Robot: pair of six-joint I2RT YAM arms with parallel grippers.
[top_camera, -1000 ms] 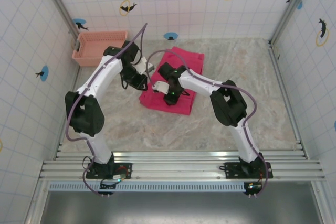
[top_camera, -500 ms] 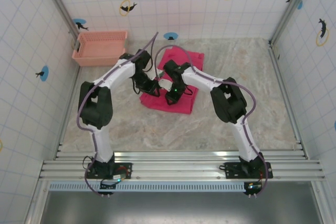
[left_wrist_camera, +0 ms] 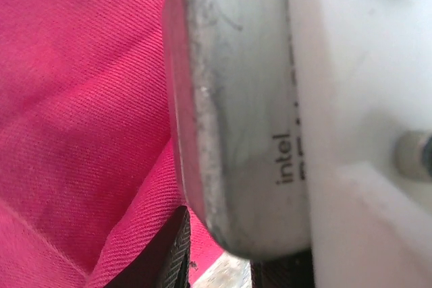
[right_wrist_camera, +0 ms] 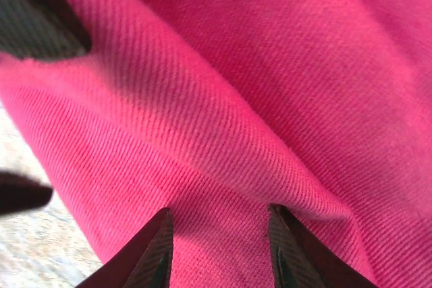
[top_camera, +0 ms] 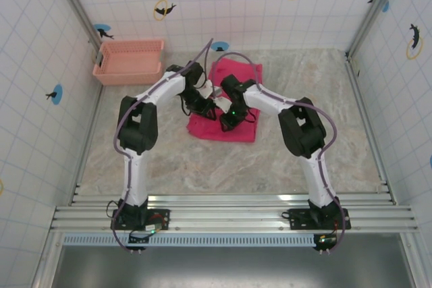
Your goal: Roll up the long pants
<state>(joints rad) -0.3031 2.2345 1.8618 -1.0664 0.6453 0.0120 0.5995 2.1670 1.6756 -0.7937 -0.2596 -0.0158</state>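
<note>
The long pants (top_camera: 237, 80) lie folded into a magenta-pink rectangle at the middle back of the table. Both grippers meet over its near-left part. My left gripper (top_camera: 207, 107) stands at the cloth's left edge. Its dark fingers (left_wrist_camera: 174, 254) are apart, with a strip of pink hem and bare table between them (left_wrist_camera: 223, 264). My right gripper (top_camera: 227, 118) is down on the pants (right_wrist_camera: 270, 65), its two fingertips (right_wrist_camera: 156, 247) partly closed on a raised fold (right_wrist_camera: 219, 241). The right wrist's grey camera housing (left_wrist_camera: 236, 133) crowds the left wrist view.
A pale salmon-pink slotted basket (top_camera: 128, 61) sits at the back left against the tiled wall. Marble tabletop (top_camera: 202, 166) lies open in front of the pants and to their right. A dark finger of the left gripper (right_wrist_camera: 40, 25) shows beside the right one.
The left arm swung right from beside the pants onto their left edge. The right gripper crept right, and the pants shifted slightly right with it.
</note>
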